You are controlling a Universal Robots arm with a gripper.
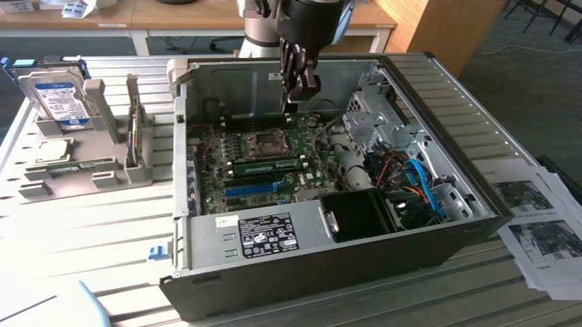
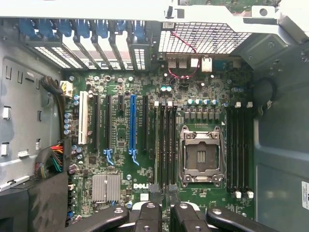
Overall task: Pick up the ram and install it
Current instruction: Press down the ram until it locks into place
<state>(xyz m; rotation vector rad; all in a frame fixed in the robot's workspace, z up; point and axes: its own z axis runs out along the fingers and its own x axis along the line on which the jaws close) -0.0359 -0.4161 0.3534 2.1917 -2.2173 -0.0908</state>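
Observation:
The ram [image 1: 268, 165], a green stick with a pale label, lies along a motherboard slot inside the open computer case [image 1: 473, 150], beside the CPU socket [image 1: 268, 142]. My gripper [image 1: 293, 103] hangs above the board at the far side of the socket, apart from the ram. In the wrist view the gripper [image 2: 164, 215] looks straight down on the memory slots, where the ram [image 2: 157, 145] shows edge-on as a thin pale-green strip. Its fingers [image 2: 147, 217] stand slightly apart with nothing between them.
A grey rack [image 1: 82, 170] at the exterior view's left holds a blue-labelled hard drive [image 1: 54, 99]. A blue slot [image 1: 250, 187] and a black fan shroud [image 1: 359, 214] sit in the case near the ram. Papers [image 1: 536, 218] lie at the right.

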